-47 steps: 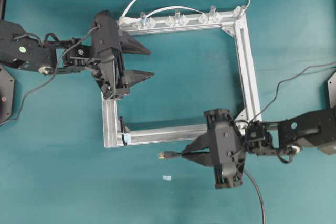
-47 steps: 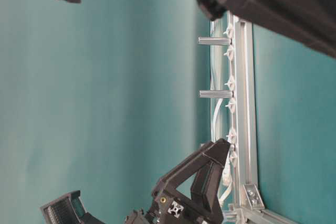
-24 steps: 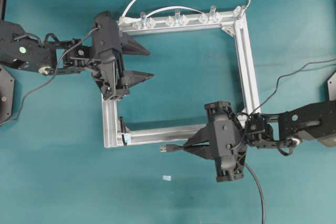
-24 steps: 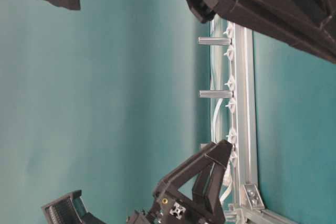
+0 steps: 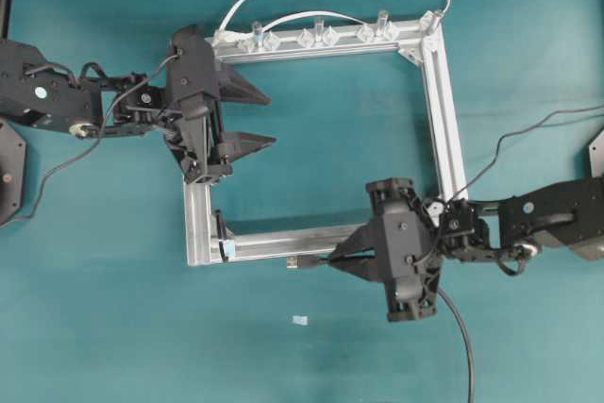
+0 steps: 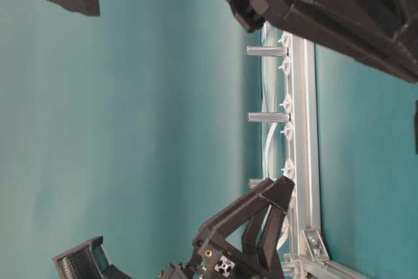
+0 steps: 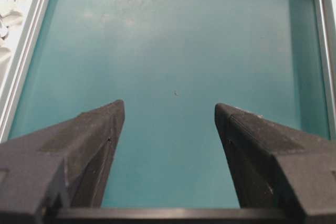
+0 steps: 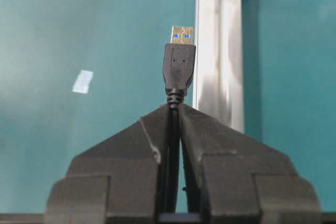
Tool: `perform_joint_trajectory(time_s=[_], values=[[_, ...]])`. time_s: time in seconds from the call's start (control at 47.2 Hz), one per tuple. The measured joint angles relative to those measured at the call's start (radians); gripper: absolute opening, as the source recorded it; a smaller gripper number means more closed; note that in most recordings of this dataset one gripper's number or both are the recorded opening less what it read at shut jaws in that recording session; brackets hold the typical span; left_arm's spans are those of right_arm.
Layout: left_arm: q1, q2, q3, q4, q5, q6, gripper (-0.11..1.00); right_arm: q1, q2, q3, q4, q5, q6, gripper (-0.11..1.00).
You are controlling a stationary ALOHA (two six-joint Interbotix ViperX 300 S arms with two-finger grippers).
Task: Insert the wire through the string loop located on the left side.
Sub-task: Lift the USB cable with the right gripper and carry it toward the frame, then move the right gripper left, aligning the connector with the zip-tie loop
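Wire [image 5: 304, 262] shifted up toward frame [image 5: 283, 240], plug pointing left, lengthwise horizontal

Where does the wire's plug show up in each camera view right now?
Overhead: the plug is left of the right gripper, just below the metal frame's bottom rail.
Table-level: not visible.
Left wrist: not visible.
Right wrist: upper centre, above the closed fingers.
Shared landmark: the frame rail beside the plug.
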Motion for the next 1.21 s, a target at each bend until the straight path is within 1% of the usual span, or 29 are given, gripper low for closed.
perform_joint_trajectory(time_s=[0.148, 0.424, 0.721, 0.954, 1.208], values=[[-0.002, -0.003, 0.000, 0.000, 0.008, 0.002, 0.72, -0.026, 0.000, 0.002, -0.020, 0.000, -0.002, 0.08], [-0.002, -0.046, 0.012, 0.000, 0.057, 0.002, 0.72, -0.063, 0.000, 0.011, -0.055, 0.002, -0.002, 0.08], [-0.002, -0.106, 0.034, 0.000, 0.133, 0.003, 0.72, -0.069, 0.000, 0.020, -0.058, 0.002, -0.002, 0.08], [-0.003, -0.146, 0.054, 0.000, 0.156, 0.005, 0.72, -0.069, 0.000, 0.021, -0.058, 0.002, -0.003, 0.08], [-0.028, -0.183, 0.066, 0.002, 0.195, 0.003, 0.71, -0.071, 0.000, 0.021, -0.058, 0.002, -0.005, 0.08]])
